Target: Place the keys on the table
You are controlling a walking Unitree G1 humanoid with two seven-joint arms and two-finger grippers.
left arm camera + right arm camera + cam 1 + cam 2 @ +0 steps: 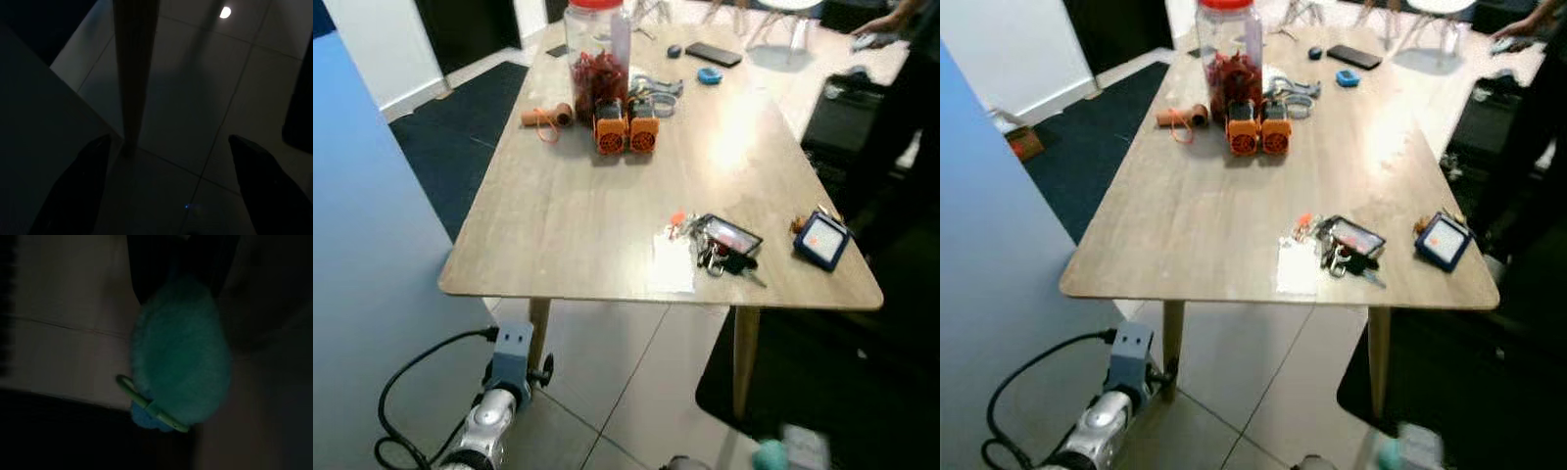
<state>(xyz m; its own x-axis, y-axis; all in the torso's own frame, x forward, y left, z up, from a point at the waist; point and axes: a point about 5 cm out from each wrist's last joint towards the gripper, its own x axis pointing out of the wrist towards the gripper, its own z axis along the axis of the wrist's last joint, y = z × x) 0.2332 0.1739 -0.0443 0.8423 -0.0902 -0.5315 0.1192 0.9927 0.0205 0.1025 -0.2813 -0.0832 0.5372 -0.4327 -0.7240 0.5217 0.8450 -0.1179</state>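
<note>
Below the table (pixel 558 225), the right gripper (pixel 178 257) is closed on a teal pompom keychain (pixel 178 352) with a green clip, while the left gripper (pixel 166 166) hangs spread and empty by a table leg (pixel 133 73). Another key bunch (pixel 720 250) lies near the table's front edge. Far back stands a jar (pixel 597 54) of red pieces.

Likely a home dining area: long wooden table (pixel 607 215) on pale tiled floor (pixel 626 382), dark rug (pixel 460 137) alongside, white chairs (pixel 783 20) behind, though blurred. Jar (pixel 597 54), phone (pixel 713 54), keys (pixel 720 257) scattered on top.
</note>
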